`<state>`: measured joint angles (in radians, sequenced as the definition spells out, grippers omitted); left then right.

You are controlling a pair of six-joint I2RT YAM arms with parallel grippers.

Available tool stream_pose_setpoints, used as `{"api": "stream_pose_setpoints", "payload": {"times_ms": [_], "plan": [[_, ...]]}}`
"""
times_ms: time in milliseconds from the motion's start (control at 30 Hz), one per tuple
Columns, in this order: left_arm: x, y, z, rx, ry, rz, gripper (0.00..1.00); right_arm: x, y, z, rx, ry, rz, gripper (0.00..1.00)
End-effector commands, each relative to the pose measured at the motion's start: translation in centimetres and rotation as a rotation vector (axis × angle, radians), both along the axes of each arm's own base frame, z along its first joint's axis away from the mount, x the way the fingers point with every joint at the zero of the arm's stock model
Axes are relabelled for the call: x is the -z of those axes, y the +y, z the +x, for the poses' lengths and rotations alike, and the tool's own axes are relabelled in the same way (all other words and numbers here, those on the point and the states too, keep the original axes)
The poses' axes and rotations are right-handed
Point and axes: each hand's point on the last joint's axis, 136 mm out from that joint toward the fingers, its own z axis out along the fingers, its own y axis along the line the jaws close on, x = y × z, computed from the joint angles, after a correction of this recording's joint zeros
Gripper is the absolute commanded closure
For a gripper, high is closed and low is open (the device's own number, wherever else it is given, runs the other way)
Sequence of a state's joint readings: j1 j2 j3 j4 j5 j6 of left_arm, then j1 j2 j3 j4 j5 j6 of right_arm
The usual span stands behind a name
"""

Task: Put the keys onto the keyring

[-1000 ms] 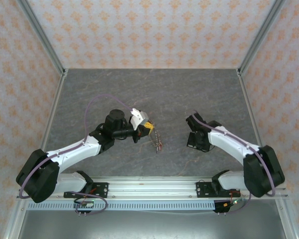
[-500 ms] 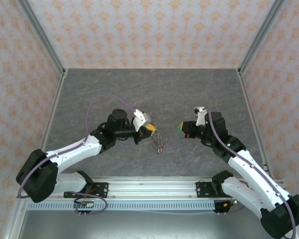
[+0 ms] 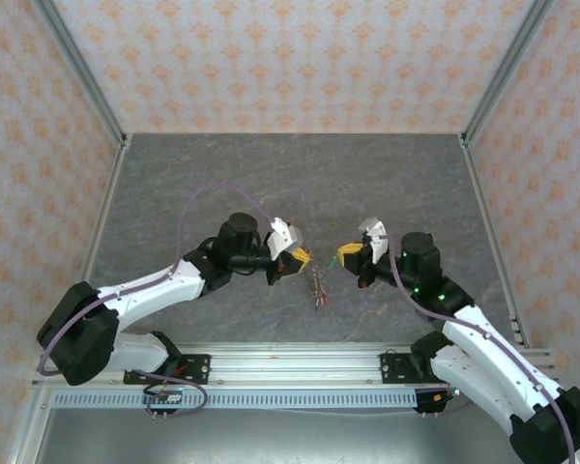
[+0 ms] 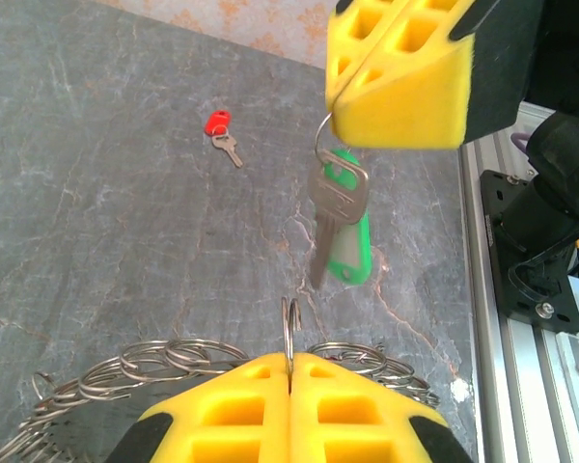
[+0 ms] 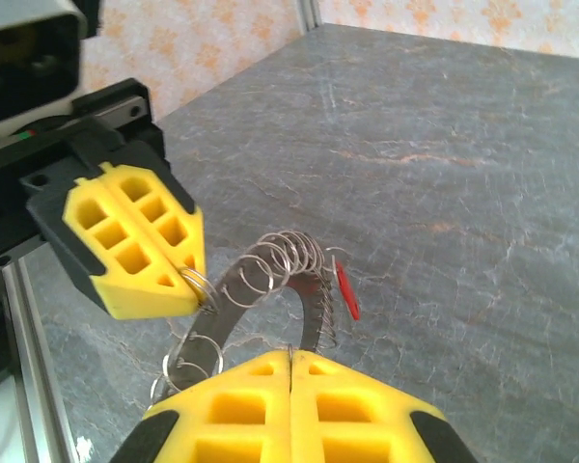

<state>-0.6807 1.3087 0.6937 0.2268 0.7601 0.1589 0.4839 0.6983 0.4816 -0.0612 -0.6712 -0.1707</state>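
Pads (image 4: 405, 77) are bright yellow, and there's a green key (image 4: 345, 227) and a red key (image 4: 218, 123). Table (image 3: 367, 174) is grey marble-ish, and the walls (image 3: 271, 58) have orange flowers.

The left arm (image 3: 145, 295) and the right arm (image 3: 483, 348) share one build: glossy white link shells set between rounded matte-black joint housings. Each ends in a bulky black shoulder block. A thin purple cable (image 3: 213, 187) trails along each arm.

The left gripper (image 3: 297, 258) and the right gripper (image 3: 350, 255) each carry two bright yellow wedge-shaped fingers (image 4: 222, 405). These are pierced by square lattice pockets and seated in black carriers. A small angular white housing (image 3: 282, 232) sits just behind each gripper at the wrist.
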Motion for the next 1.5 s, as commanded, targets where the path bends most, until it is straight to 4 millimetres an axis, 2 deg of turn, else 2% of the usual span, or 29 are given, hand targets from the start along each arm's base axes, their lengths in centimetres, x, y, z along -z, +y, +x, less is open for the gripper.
{"api": "stream_pose_setpoints", "payload": {"times_ms": [0, 233, 700, 1033, 1233, 1467], "plan": [[-2.6, -1.2, 0.2, 0.052, -0.067, -0.053, 1.0, -1.9, 1.1, -0.9, -0.116, -0.149, -0.026, 1.0], [-2.3, -1.7, 0.5, 0.06, -0.057, -0.045, 1.0, -1.2, 1.9, -1.1, -0.183, -0.168, -0.079, 1.0], [-1.9, -1.8, 1.0, 0.057, -0.06, -0.021, 1.0, -1.9, 3.8, -1.0, -0.269, -0.168, -0.002, 1.0], [-1.9, -2.0, 1.1, 0.059, -0.056, -0.021, 1.0, -1.8, 4.0, -0.4, -0.255, -0.178, -0.003, 1.0], [-1.9, -2.1, 1.2, 0.058, -0.049, -0.025, 1.0, -1.0, 4.2, -0.1, -0.261, -0.177, -0.029, 1.0], [-1.8, -2.1, 1.2, 0.059, -0.047, -0.024, 1.0, -1.4, 4.6, 0.0, -0.274, -0.184, -0.013, 1.0]]}}
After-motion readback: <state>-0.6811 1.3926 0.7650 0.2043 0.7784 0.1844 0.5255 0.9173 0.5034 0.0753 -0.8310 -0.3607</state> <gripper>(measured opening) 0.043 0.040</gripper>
